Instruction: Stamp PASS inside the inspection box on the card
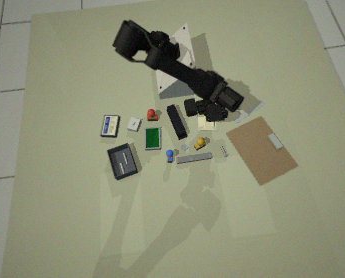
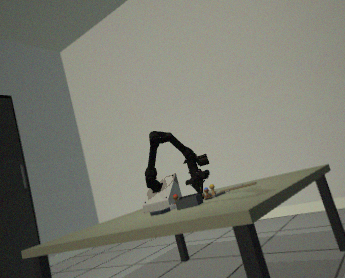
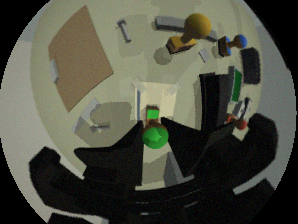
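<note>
My gripper (image 1: 206, 115) (image 2: 200, 192) (image 3: 152, 121) is shut on a stamp with a round green knob (image 3: 155, 137) and a small green-topped foot. The stamp is over the cream card (image 1: 206, 124) (image 3: 164, 98); whether its foot touches the card cannot be told. The fingers and stamp hide part of the card, and no inspection box or print can be made out. The green pad (image 1: 153, 138) (image 3: 236, 84) lies open, left of the card in the top view. Any lettering on the stamp is not readable.
A black block (image 1: 177, 122) (image 3: 214, 100) stands between pad and card. Stamps with yellow (image 1: 201, 141) (image 3: 198, 26), blue (image 1: 169, 153) (image 3: 240, 41) and red (image 1: 151, 113) (image 3: 242, 123) knobs stand around. A grey bar (image 1: 194, 158), dark tray (image 1: 122, 161) and brown board (image 1: 262, 152) (image 3: 80, 62) lie further out.
</note>
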